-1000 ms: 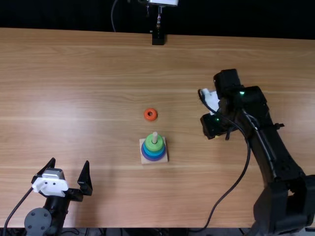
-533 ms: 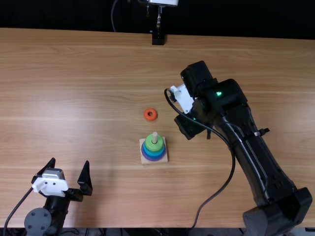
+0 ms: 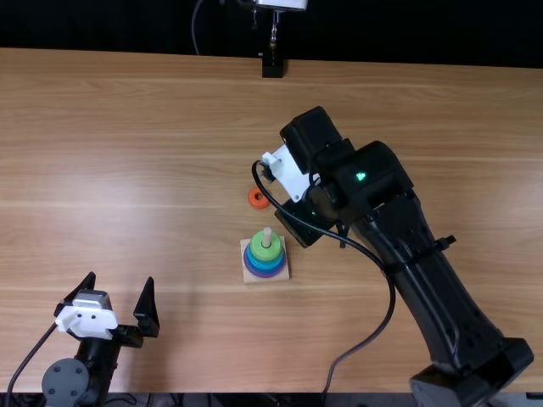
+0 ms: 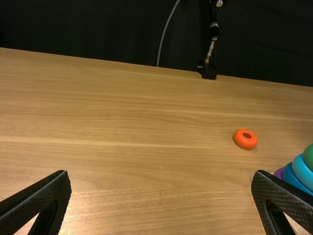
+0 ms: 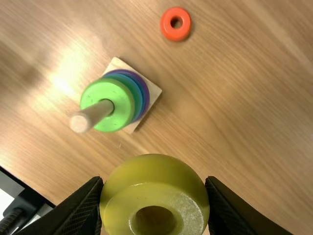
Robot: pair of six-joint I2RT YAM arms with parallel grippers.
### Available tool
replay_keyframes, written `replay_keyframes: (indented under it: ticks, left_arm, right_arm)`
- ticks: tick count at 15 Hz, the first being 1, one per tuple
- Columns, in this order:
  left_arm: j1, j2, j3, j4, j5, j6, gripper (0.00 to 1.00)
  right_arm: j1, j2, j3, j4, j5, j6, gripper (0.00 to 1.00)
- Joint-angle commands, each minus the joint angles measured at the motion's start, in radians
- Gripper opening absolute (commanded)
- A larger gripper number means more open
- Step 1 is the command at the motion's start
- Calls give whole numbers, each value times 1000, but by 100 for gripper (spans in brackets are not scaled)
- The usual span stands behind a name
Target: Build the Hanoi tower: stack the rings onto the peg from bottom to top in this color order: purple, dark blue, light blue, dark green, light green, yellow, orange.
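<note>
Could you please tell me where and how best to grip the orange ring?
I'd grip the orange ring by opposite sides of its outer rim, probably from above: it lies flat on the table, hole up, its wall free all around.

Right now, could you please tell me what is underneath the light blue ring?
Under the light blue ring are the dark blue ring, the purple ring and the wooden base. The peg's lower part and the base's middle are covered.
</note>
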Motion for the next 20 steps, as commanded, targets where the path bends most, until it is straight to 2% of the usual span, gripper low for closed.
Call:
replay_keyframes:
  ticks: [1, 12, 13, 16, 20]
  left_arm:
    - [17, -12, -54, -13, 5, 4, 100]
    - [17, -12, -54, -13, 5, 4, 100]
    - [17, -12, -54, -13, 5, 4, 100]
    - [17, -12, -54, -13, 5, 4, 100]
    - [17, -12, -54, -13, 5, 4, 100]
  right_arm:
    - [25, -21, 32, -2, -7, -1, 0]
    - [69, 1, 46, 10, -13, 8, 0]
    - [69, 7, 46, 10, -13, 12, 0]
    - [74, 33, 46, 12, -15, 51, 0]
    - [96, 55, 47, 21, -15, 52, 0]
